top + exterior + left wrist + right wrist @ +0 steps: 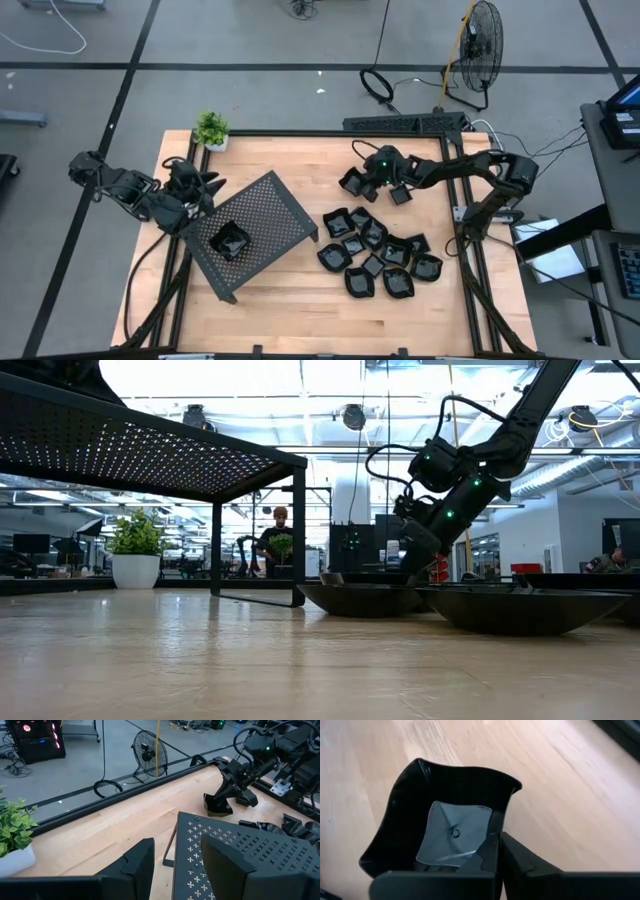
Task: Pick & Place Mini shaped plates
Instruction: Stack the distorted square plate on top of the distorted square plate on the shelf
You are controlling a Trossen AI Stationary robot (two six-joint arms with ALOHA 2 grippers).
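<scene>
- Now your right gripper point(497, 851) has its fingers pinched together on the rim of one mini plate point(445, 825), a squarish dish, away from the pile and near the table's back edge.
- Check the pinch before moving; the dish is glossy and a thin rim grip will likely slip if you swing fast.
- Lift straight up first so it clears the second loose dish point(400, 194) just beside it.
- Carry it toward the perforated tray point(265, 215), where one plate point(229, 240) already sits; aim for bare mesh beside it.
- Your left gripper point(175, 865) waits over the tray's edge, fingers parted and empty; keep clear of it.
- Leave the remaining pile point(380, 260) undisturbed.
</scene>
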